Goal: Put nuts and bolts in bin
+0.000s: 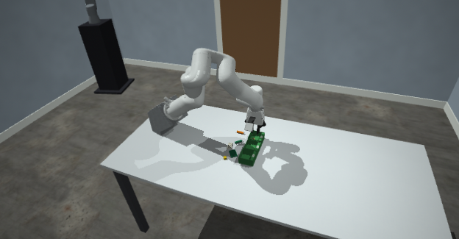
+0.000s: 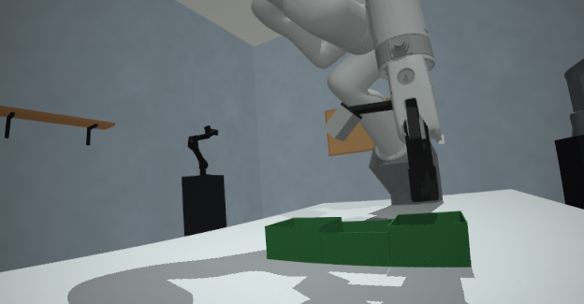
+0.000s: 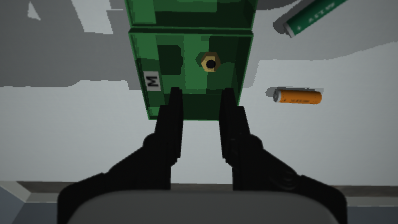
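Starting left in the top view: a tiny yellow piece [image 1: 225,158], then a small pale piece [image 1: 230,145], then a dark green square piece [image 1: 233,153], all out on the white table [image 1: 331,171] [image 2: 505,237] [image 3: 90,145]; whether any is a nut or bolt, I can't tell at this size. Next, the green cylindrical battery [image 1: 238,142] [image 3: 315,17] and the orange cylindrical battery [image 1: 240,132] [image 3: 298,97], both outside the bins, as they should be!

And here's the green square-sided bin marked M [image 1: 263,138] [image 2: 430,246] [image 3: 170,82], with the brass-coloured hexagonal nut [image 1: 254,138] [image 3: 210,55] inside, flat, hole facing the wrist camera. The black two-finger claw [image 1: 258,132] [image 2: 425,200] [image 3: 201,102] stands partly apart, nothing between its fingers, tips above the rim. In the wrist view the nut lies ahead of the tips, a touch right of their midline. No long axis to line up with, and it looks delivered. So the call is: back off, up and away from the nut, clear of those walls, then check the small pieces for leftover hardware.
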